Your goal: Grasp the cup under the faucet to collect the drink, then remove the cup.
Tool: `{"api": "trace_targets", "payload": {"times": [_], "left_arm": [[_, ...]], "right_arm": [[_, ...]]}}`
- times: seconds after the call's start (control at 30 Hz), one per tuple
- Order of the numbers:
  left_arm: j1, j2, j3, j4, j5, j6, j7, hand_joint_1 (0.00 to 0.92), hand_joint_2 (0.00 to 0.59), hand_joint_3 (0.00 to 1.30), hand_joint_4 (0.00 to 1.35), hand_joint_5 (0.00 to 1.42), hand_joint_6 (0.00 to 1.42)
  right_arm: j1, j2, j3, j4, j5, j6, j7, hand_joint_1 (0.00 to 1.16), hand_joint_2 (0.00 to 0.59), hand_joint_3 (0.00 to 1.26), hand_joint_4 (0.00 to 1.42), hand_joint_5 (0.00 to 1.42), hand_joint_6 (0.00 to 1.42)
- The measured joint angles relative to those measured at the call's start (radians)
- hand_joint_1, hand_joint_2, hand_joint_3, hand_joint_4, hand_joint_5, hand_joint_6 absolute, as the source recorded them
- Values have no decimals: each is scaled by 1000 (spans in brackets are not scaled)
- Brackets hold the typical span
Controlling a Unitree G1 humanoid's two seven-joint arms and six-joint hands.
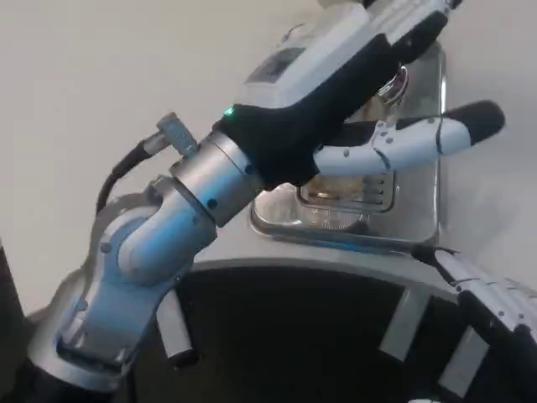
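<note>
My left hand reaches across the metal drip tray on the white desk, one finger stretched straight out. I cannot tell whether its fingers hold anything. My right hand shows at the lower right, its grip hidden. The cup is hidden behind my left hand.

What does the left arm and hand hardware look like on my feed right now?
The left forearm is silver metal with rounded joint housings and small screws. A black cable runs from a metal connector near the wrist. The left hand has a white back over a black body with a small green light; its fingers are white with black tips.
</note>
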Motion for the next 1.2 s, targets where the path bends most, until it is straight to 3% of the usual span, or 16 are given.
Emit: {"api": "trace_targets", "payload": {"times": [0.27,0.4,0.43,0.47,0.53,0.73,0.97,1.2], "left_arm": [[-5,23,5,23,53,-64,3,0,223,0,0,0,0],[-7,24,6,27,70,-72,5,0,223,0,0,0,0],[-7,24,6,27,71,-73,6,0,223,0,0,0,0],[-7,24,7,28,71,-74,7,0,223,0,0,0,0],[-7,24,8,29,72,-75,7,0,224,0,0,0,0],[-7,24,11,35,72,-82,11,0,223,0,0,0,0],[-7,25,17,36,72,-83,11,0,222,0,0,0,0],[-4,28,19,31,72,-83,11,0,221,0,0,0,0]], "right_arm": [[0,11,7,0,0,1,-2,733,376,95,70,95,114],[4,41,12,-7,9,23,-8,755,336,86,64,95,114],[5,58,15,-10,22,43,-13,825,315,86,64,95,114],[5,79,18,-11,34,66,-18,1067,332,74,64,95,114],[4,97,24,-13,42,97,-23,1159,286,68,64,87,113],[-45,152,69,-15,44,195,-30,1162,179,57,56,84,110],[-175,190,131,30,20,299,-63,1162,62,36,42,73,105],[-290,217,174,94,-13,378,-114,1162,11,36,42,62,125]]}}
